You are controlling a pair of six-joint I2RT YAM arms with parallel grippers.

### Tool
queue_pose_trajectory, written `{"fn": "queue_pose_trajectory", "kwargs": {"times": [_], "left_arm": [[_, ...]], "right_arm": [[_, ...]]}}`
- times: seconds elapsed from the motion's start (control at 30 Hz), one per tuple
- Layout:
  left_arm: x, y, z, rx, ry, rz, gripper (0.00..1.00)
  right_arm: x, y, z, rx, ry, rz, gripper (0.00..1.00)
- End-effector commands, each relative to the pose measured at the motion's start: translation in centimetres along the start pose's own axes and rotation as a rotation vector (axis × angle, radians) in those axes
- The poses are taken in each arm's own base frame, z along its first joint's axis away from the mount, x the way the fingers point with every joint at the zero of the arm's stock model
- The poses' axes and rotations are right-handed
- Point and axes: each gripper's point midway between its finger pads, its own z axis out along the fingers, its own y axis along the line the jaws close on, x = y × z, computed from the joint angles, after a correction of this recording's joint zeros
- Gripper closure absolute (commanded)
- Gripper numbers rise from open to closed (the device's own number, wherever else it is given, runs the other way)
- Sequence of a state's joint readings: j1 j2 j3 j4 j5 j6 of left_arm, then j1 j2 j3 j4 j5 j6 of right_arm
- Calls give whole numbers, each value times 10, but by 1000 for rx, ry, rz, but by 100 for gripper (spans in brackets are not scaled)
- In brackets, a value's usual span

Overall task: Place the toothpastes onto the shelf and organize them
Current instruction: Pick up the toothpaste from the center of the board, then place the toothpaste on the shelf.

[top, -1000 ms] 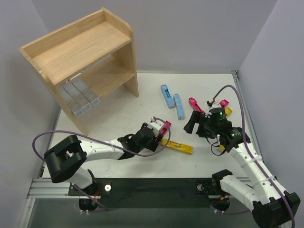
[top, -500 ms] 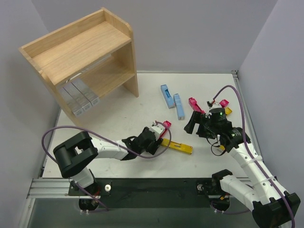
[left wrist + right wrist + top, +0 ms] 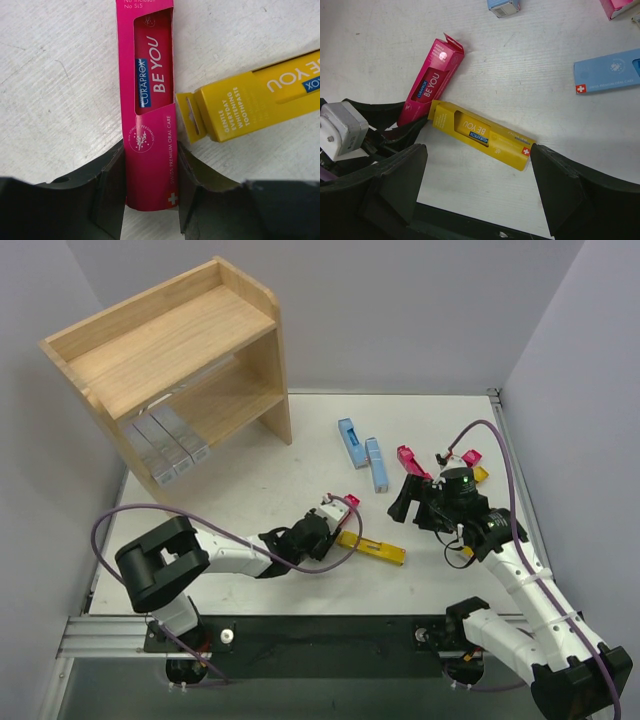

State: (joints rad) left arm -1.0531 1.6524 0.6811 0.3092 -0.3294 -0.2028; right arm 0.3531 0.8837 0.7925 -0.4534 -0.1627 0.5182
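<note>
The left gripper [image 3: 150,172] pinches the pink toothpaste box [image 3: 151,95] by its sides. I think it must lift it to the wooden shelf [image 3: 170,345] next. The right gripper [image 3: 477,157] hangs wide open, holding nothing.

White table top [image 3: 250,490] in the middle, matt and lightly scuffed, with grey smudges in the close views. Plain pale lilac-grey walls on three sides: back wall [image 3: 400,310] at 12 o'clock, left wall [image 3: 40,500] at 9, right wall [image 3: 590,390] at 3. Thin metal trim [image 3: 508,435] along the table's 3 o'clock edge. Black plate [image 3: 340,632] at 6 o'clock, aluminium rail [image 3: 90,640] at 7. Soft, even light; faint shadows only.
</note>
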Motion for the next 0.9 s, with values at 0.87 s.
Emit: {"fn": "queue_pose_trajectory", "kwargs": {"times": [0.87], "left_arm": [[-213, 207, -138, -788, -365, -524, 62]], "right_arm": [[-11, -8, -14, 14, -59, -82, 12]]}}
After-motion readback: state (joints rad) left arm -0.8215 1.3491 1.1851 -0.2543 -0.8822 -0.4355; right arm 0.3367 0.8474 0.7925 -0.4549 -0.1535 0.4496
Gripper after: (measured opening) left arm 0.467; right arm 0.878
